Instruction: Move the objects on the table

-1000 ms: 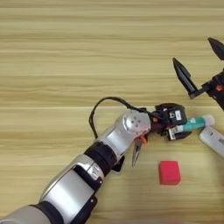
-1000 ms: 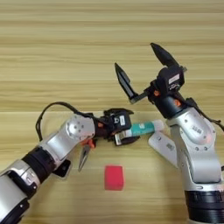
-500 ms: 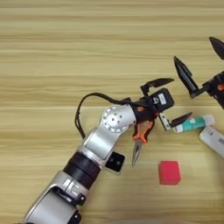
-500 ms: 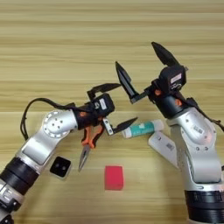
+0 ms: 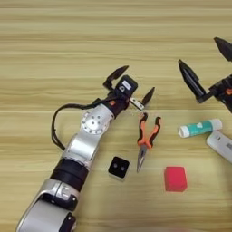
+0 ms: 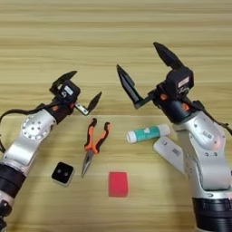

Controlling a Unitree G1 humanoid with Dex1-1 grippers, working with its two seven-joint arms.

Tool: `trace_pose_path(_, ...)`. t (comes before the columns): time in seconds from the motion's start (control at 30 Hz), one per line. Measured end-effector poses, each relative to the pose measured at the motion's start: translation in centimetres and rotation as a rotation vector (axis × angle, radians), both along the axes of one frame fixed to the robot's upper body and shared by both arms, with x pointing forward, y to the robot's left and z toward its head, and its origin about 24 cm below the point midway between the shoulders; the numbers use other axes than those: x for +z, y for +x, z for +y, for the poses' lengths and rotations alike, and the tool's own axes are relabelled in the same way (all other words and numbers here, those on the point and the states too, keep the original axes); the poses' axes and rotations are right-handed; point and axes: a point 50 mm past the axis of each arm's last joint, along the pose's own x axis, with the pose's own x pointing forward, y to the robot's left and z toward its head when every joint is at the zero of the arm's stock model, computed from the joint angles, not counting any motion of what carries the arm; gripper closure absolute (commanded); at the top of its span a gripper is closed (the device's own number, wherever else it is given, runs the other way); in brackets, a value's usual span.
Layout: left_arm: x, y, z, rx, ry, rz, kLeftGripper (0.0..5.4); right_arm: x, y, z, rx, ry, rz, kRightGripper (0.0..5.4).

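My left gripper [image 5: 130,84] hangs open and empty just above and left of the orange-and-black pliers [image 5: 146,139], which lie flat on the table [image 5: 54,50] with the nose pointing toward me. The white-and-green tube [image 5: 199,128] lies to the right of the pliers. Below them sit a small black block with two dots [image 5: 118,167] and a red cube [image 5: 175,178]. My right gripper [image 6: 145,68] is held wide open above the tube, holding nothing.
A flat white oblong piece [image 6: 169,153] lies right of the tube, beside my right forearm [image 6: 204,149]. My left arm [image 5: 86,145] stretches diagonally from the lower left, with a black cable [image 5: 56,127] looping off it.
My left gripper has let go of the tube and drawn back to the left, its fingers now open. This uncovered the pliers and the black block. The right gripper has stayed in place.
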Motion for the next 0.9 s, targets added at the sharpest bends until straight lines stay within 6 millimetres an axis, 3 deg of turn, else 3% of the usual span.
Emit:
trace_pose_path(0.37, 0.8, 0.9, 3.9, 0.148, -0.074, -0.07, 0.02, -1.4, -0.3, 1.2, 0.133, -0.101, 0.073, 0.0)
trace_pose_path(0.63, -0.7, 1.5, 6.6, 0.243, -0.243, 0.007, 0.02, -2.9, 0.5, 1.8, 0.316, -0.26, 0.178, 0.0)
trace_pose_path(0.9, -1.1, 1.9, 7.2, 0.265, -0.324, 0.024, 0.02, -4.2, 2.4, 2.5, 0.444, -0.395, 0.287, 0.0)
